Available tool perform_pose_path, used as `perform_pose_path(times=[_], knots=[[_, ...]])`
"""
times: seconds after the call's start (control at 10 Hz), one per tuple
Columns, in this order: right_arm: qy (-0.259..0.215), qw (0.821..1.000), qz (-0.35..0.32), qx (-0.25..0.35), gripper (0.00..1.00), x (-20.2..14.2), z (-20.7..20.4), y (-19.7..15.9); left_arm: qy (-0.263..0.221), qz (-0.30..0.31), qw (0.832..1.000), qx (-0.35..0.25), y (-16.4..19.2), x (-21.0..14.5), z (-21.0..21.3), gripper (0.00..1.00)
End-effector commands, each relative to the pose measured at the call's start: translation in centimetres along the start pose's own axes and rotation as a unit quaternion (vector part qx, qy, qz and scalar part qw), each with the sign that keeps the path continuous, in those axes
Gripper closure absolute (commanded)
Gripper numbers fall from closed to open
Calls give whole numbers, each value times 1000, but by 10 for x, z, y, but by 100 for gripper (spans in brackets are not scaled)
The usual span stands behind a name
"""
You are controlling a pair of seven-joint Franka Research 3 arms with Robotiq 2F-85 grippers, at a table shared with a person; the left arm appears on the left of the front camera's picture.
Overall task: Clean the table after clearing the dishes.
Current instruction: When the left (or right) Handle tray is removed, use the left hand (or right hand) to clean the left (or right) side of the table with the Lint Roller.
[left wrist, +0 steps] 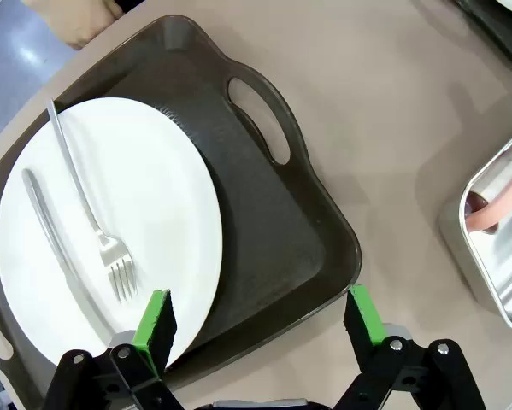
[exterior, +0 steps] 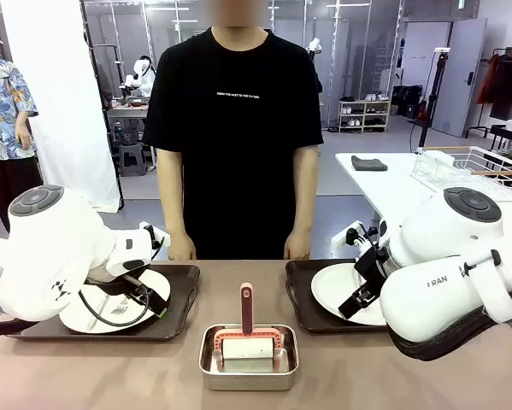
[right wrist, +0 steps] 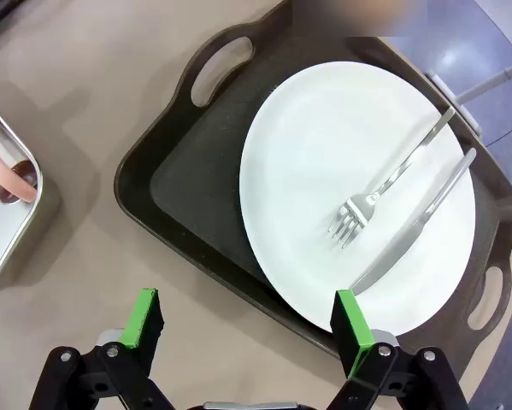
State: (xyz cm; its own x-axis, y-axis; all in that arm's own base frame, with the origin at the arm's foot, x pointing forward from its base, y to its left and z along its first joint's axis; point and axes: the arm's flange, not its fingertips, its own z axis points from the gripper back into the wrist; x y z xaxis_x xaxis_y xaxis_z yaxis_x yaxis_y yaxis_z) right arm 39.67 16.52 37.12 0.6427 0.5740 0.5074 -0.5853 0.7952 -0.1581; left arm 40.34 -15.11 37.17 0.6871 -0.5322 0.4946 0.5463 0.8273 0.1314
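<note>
2 grippers hang spread wide and empty, each over its own set of dishes, and that pairing is what we think the next move turns on. Nearest us, the left gripper (left wrist: 260, 318) has 1 green pad above the rim of the left plate (left wrist: 136, 213) and the other past the corner of the left tray (left wrist: 273, 222), over bare table (left wrist: 392, 128); we see no contact with either. That tray lies straight below and ahead of the fingers, its long axis running slantwise across the wrist view from 1 handle slot to the other. A fork (left wrist: 93, 222) and a knife (left wrist: 55, 239) lie side by side on the plate. The right gripper (right wrist: 247, 323) mirrors this: its jaws straddle the near long edge of the right tray (right wrist: 196, 188), with 1 pad above the right plate (right wrist: 341, 188), touching nothing. Each arm is plainly nearer its own tray, so we judge neither needs to cross the middle. Between the 2 trays, a steel pan (exterior: 249, 357) holds a pink-handled tool (exterior: 247, 312), untouched. Farther off, the person's hands (exterior: 181, 248) hang at the table's far edge, just behind the trays. We judge that clearing has not yet begun.
</note>
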Motion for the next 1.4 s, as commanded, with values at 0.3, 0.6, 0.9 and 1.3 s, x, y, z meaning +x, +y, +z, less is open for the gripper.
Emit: perform_pose_path(times=[0.3, 0.6, 0.9, 1.3], knots=[[0, 1000, 0, 0, 0, 0, 0, 0, 0, 0, 1000, 0, 0, 0, 0, 0], [0, 1000, 0, 0, 0, 0, 0, 0, 0, 0, 1000, 0, 0, 0, 0, 0], [0, 1000, 0, 0, 0, 0, 0, 0, 0, 0, 1000, 0, 0, 0, 0, 0], [13, 999, -29, 38, 0, 25, 16, -22, 5, -4, 1000, -19, 8, 15, 5, 0]])
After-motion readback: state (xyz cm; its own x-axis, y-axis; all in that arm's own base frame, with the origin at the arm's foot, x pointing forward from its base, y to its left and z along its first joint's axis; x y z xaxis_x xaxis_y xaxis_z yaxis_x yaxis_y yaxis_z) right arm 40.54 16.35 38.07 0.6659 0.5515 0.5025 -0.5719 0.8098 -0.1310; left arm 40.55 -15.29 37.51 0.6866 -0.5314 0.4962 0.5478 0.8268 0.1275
